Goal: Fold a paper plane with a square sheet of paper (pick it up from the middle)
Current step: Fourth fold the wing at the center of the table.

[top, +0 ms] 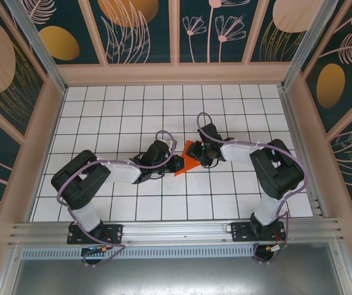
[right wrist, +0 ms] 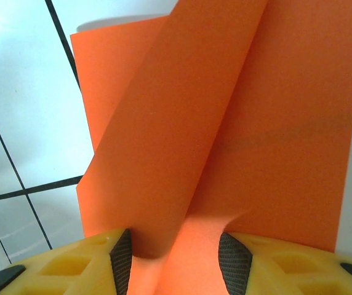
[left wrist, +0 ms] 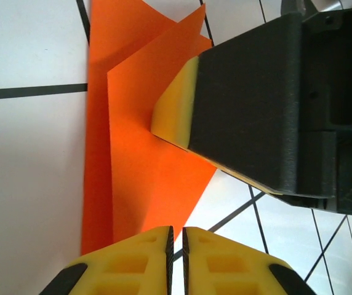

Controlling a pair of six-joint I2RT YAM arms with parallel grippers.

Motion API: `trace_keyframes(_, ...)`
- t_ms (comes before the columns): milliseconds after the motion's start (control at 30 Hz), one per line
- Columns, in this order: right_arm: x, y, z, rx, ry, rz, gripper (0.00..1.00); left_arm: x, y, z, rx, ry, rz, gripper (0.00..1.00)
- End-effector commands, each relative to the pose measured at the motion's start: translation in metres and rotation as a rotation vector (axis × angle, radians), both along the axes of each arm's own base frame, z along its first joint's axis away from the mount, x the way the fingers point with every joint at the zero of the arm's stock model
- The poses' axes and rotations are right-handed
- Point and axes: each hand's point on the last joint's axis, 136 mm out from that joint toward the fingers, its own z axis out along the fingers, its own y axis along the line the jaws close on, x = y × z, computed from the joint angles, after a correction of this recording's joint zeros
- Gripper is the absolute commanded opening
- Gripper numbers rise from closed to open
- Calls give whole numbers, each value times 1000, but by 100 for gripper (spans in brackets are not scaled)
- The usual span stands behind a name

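Nearest the left wrist camera, the left gripper [left wrist: 177,237] is sitting with its ribbed yellow pads [left wrist: 127,265] slightly apart at the sheet's edge — whether any paper is caught in that gap, I cannot tell. Just beyond it the square sheet of paper [left wrist: 136,166] is lying on the white gridded table [left wrist: 28,184]. It is already folded into overlapping pointed flaps, matte and bright orange-red, and thin enough that one flap is standing proud of the layer under it. The right gripper [right wrist: 175,249] is standing with its jaws apart, straddling a raised ridge of the sheet, with one yellow pad [left wrist: 175,114] bearing on the upper layer. By my reading an early diagonal fold is being set, well short of a dart. The next move is calling for a flap brought to the centre line and its crease pressed flat without the light sheet sliding. From above, the paper is showing as a small triangle between both grippers at mid-table, with the floral wall panels [top: 142,31] standing behind.
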Motion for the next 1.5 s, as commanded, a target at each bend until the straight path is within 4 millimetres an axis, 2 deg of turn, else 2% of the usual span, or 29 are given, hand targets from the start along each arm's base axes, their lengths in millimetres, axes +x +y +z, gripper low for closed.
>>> trace_keyframes(0, -79, -72, -97, -342, 312, -32, 49, 5, -9, 13, -50, -15, -18, 16)
trace_keyframes(500, -83, -76, -99, -362, 320, -36, 48, 14, 2, -21, 78, 23, 47, 13)
trace_keyframes(1467, -96, -85, -115, -440, 355, -20, 46, 12, 12, -43, 142, 60, 69, 12)
